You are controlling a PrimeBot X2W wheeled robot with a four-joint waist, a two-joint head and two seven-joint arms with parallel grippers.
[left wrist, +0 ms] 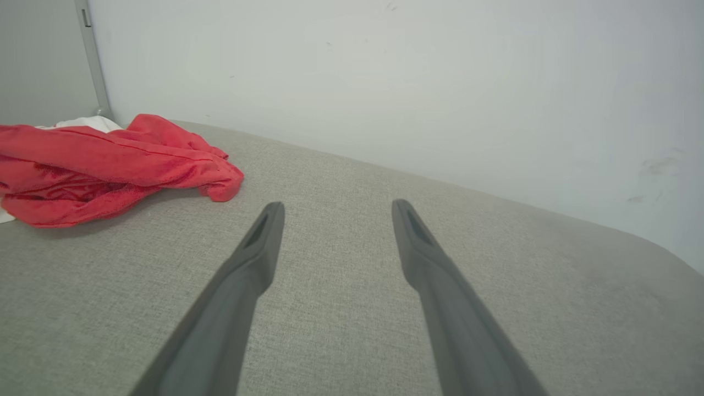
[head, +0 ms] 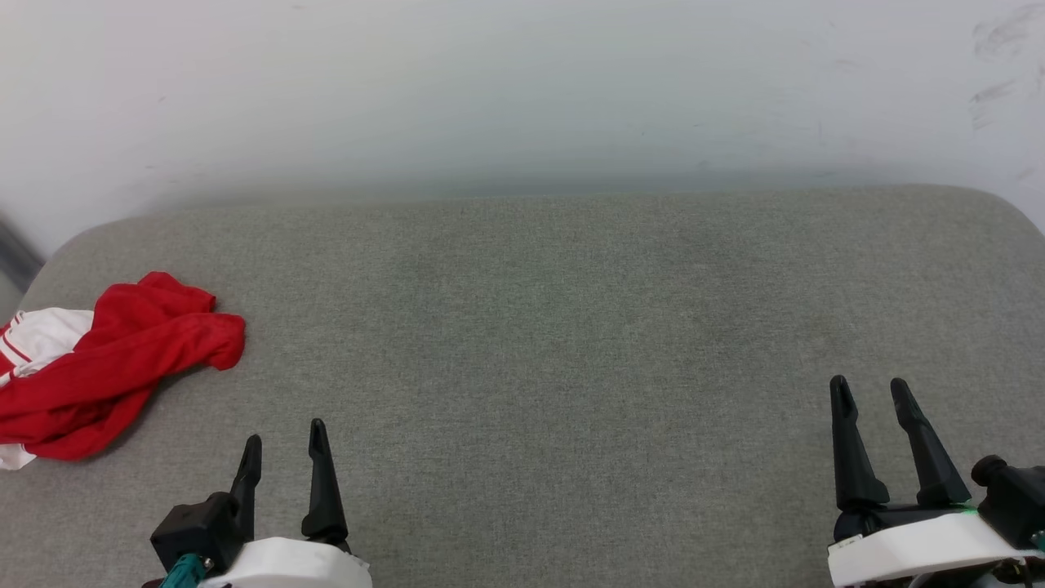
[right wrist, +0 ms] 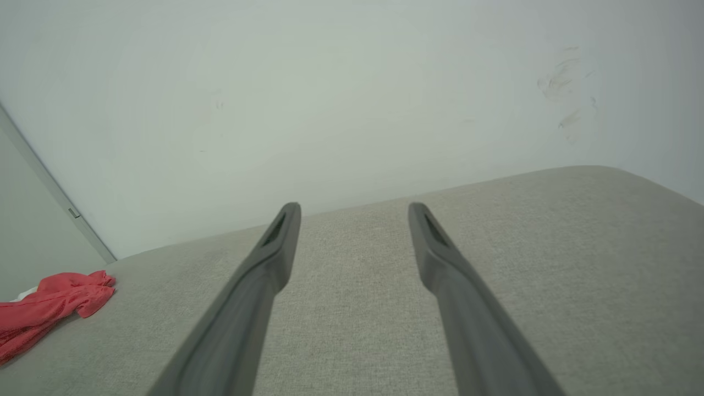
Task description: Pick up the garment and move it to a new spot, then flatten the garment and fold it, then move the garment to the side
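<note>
Red-and-white shirt (head: 122, 359) bunched at the left edge of the grey cushion (head: 571, 327). Left hand (head: 285, 433) and right hand (head: 868, 383) wide open, empty, near the front edge. Might pinch too little cloth, or shove it off the side.

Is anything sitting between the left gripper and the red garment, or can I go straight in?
Nothing visible does. The garment lies crumpled at the left edge of the grey cushion; the left gripper, jaws open, sits apart from it, nearer the robot, with just bare cushion between them.
</note>
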